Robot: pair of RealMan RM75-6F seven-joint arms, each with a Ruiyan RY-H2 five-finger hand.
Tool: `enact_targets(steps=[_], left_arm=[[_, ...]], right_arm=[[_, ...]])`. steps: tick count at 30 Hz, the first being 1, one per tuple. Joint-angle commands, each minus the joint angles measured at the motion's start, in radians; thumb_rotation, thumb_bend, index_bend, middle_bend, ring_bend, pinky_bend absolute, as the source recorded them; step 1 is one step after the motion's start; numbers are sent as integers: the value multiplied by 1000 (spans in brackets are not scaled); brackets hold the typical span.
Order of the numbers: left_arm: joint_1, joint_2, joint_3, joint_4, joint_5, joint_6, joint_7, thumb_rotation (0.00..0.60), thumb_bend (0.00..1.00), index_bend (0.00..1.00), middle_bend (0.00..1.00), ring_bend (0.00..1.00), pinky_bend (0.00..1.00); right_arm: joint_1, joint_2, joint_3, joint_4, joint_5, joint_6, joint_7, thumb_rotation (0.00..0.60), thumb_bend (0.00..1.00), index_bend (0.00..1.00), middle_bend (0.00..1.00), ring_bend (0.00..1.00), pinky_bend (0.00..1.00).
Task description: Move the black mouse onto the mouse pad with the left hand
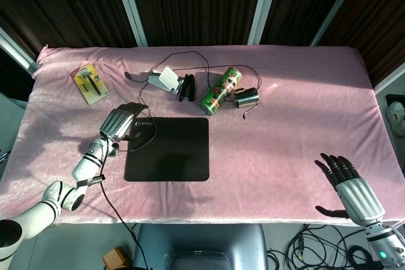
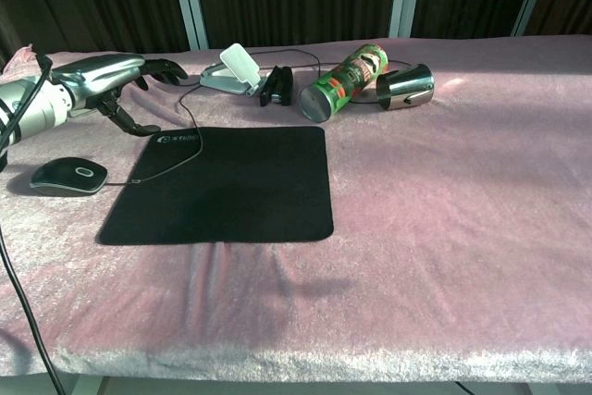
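The black mouse [image 2: 69,176] lies on the pink cloth just left of the black mouse pad [image 2: 222,182], off the pad; its cable crosses the pad's far left corner. In the head view my left forearm hides the mouse, while the pad [image 1: 168,148] shows plainly. My left hand [image 2: 111,80] hovers above the cloth beyond the mouse, fingers spread and holding nothing; in the head view this left hand [image 1: 120,123] is at the pad's far left corner. My right hand [image 1: 348,184] stays open at the near right of the table, empty.
Behind the pad lie a white adapter [image 2: 236,69], a black stapler-like object [image 2: 277,85], a green can on its side [image 2: 344,80] and a metal cup [image 2: 407,87]. A yellow packet [image 1: 90,84] lies at the far left.
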Motion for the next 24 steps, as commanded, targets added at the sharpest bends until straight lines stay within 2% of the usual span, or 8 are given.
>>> enact_targets(steps=[1, 19, 24], left_arm=[[-1, -1, 3, 0, -2, 1, -2, 600, 285, 165, 184, 153, 238], [-1, 0, 21, -8, -16, 3, 1, 600, 286, 165, 186, 154, 239], [14, 39, 42, -32, -13, -4, 15, 600, 287, 176, 189, 156, 246]], right_arm=[[-1, 1, -1, 0, -2, 2, 1, 600, 98, 0, 47, 40, 192], [0, 2, -6, 0, -2, -1, -2, 600, 96, 0, 48, 40, 192], [6, 3, -6, -2, 1, -13, -2, 600, 96, 0, 48, 40, 192]])
